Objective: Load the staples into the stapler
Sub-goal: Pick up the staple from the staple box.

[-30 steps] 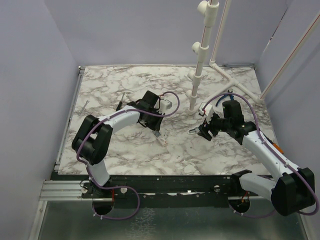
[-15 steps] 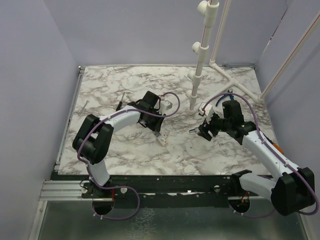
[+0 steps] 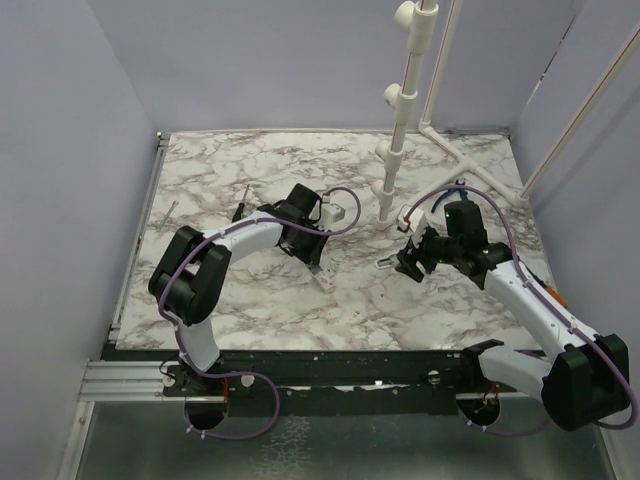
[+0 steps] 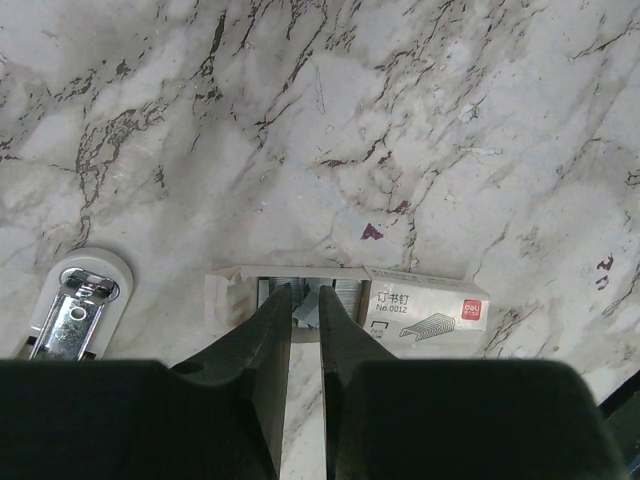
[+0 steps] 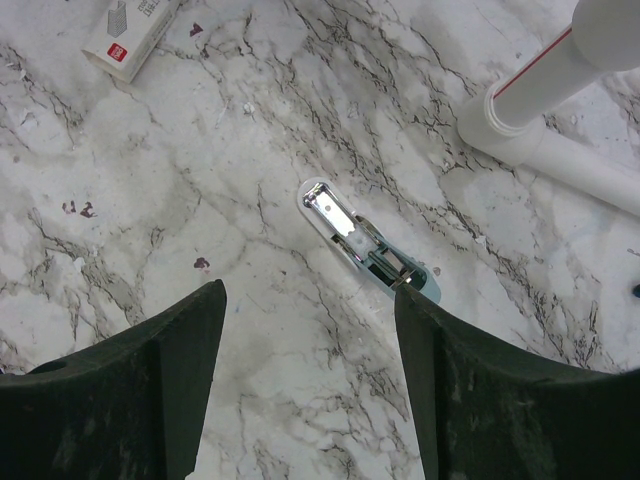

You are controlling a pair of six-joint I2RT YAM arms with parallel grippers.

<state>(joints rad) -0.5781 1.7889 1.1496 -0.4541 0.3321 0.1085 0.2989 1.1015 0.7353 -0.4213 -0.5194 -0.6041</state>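
Right now, on the marbled worktop [image 3: 230, 170], the white pipe stand [image 5: 560, 90] sits past the right hand [image 5: 308, 298], up and to its right, clear of the work.

Right hand: fingers wide apart, holding nothing, hovering over the stapler [image 5: 365, 245]. The stapler lies flat just ahead of and between the fingers, popped open with its metal channel facing up.

Left hand [image 4: 305, 291]: fingers nearly together, tips down in the open tray of the staple box [image 4: 425, 308]. The box's printed sleeve runs off to the right of the tips. The stapler is also in this wrist view, off to the left and apart from the box.

The staples [image 4: 306, 308] are in that tray. A grey piece sits right in the slit between the left fingers, with more grey either side. I can't tell if it's actually clamped or just straddled.

My read is that this is the strip pick, with loading not yet started. To do it well:
- Squeeze lightly, since a strip probably snaps or sheds under force.
- Lift straight up so the box doesn't drag along.
- Check that one strip comes out, not a clump.
- Keep the strip level and in line with the channel before handing over.
- Use the right hand to pin the stapler body, as it looks light enough to skate.
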